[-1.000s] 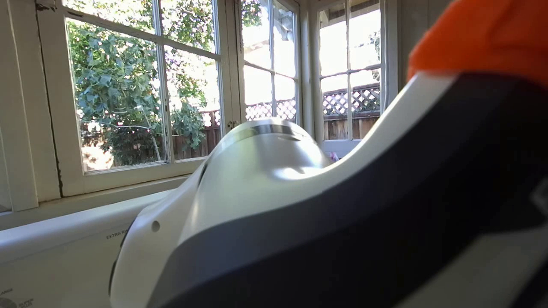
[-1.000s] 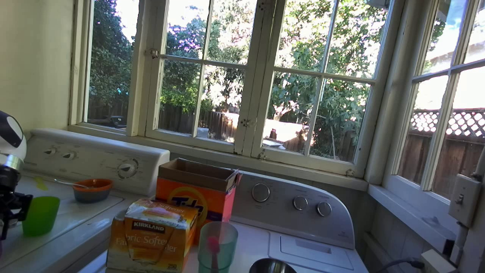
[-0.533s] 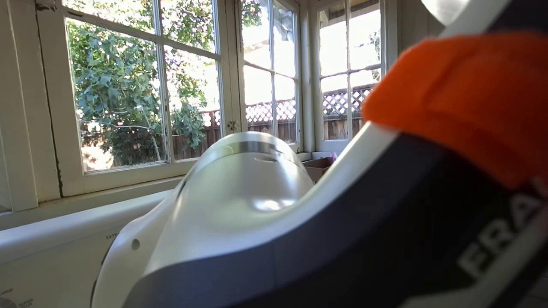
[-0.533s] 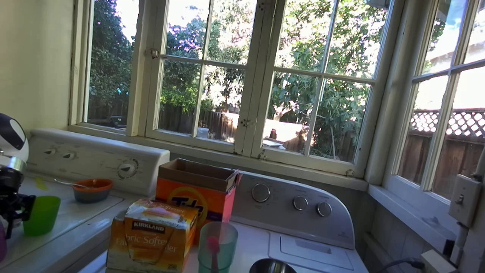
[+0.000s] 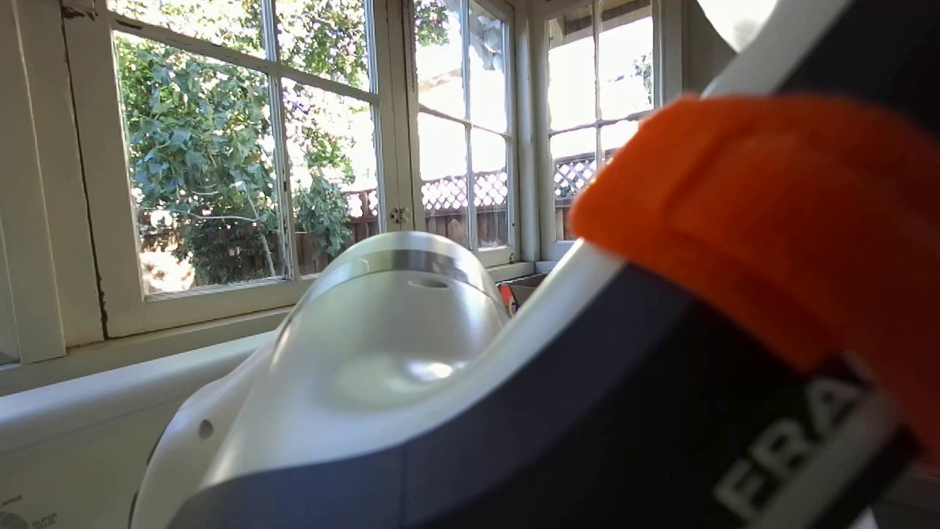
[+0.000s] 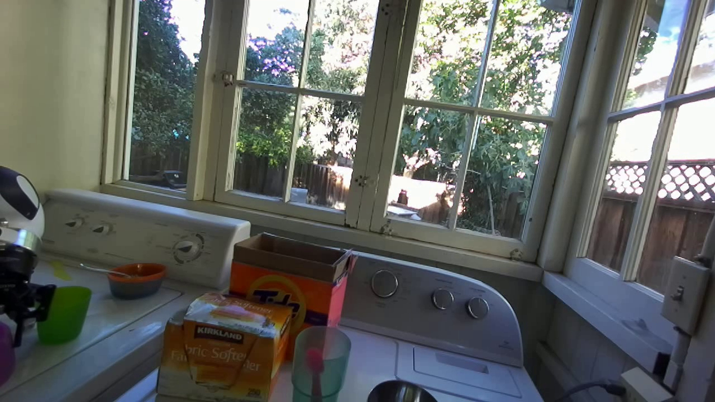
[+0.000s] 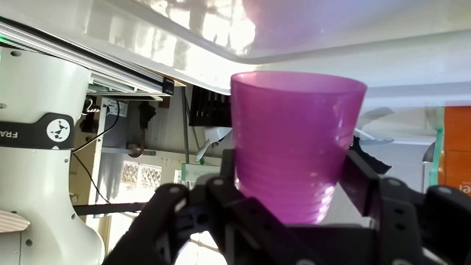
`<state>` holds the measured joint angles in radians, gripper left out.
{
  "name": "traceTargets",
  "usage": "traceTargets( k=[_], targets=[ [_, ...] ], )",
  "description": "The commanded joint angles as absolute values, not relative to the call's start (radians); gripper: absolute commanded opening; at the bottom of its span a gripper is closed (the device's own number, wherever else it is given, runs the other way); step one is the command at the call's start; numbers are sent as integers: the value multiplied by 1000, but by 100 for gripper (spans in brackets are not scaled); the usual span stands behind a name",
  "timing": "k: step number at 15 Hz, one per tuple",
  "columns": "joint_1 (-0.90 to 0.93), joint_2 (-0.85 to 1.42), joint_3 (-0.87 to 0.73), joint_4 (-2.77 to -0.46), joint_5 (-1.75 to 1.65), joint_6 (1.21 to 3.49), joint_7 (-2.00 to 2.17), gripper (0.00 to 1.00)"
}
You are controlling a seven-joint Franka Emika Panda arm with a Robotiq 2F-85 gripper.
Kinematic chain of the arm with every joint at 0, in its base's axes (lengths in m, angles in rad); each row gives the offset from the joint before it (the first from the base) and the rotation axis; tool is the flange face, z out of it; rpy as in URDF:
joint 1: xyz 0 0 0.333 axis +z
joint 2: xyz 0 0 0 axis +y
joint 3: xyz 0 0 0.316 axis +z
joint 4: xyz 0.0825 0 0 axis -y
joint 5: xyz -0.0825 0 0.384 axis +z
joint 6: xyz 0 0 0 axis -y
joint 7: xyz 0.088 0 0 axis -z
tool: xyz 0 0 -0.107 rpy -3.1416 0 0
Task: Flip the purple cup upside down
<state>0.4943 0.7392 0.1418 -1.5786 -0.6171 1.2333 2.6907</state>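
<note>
A: Gripper [image 7: 290,173], quick?
B: Clenched on the purple cup [image 7: 294,147], pressing both sides. Clear in the wrist view.
A: Cup where?
B: Wide mouth facing the white machine top [image 7: 349,22]; can't tell whether the rim touches. In an exterior view it's cut off at the left edge, near the lime-green cup [image 6: 70,315].
A: Others?
B: Orange-and-grey bowl [image 6: 136,287] near the control panel [image 6: 139,231]; Tide box [image 6: 290,279] and fabric softener box [image 6: 223,352] farther right in that view.
</note>
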Motion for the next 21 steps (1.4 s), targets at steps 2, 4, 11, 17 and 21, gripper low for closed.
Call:
traceTargets(
  k=[2, 4, 11, 17, 21],
  targets=[
    [512, 762, 137, -1551, -623, 1227, 2695, 46],
    [516, 762, 137, -1552, -625, 1225, 2697, 46],
    [508, 726, 149, -1590, -602, 1274, 2723, 46],
    [506, 674, 153, -1642, -542, 1272, 2763, 46],
    [506, 674, 151, -1646, -519, 1264, 2740, 46]
  ],
)
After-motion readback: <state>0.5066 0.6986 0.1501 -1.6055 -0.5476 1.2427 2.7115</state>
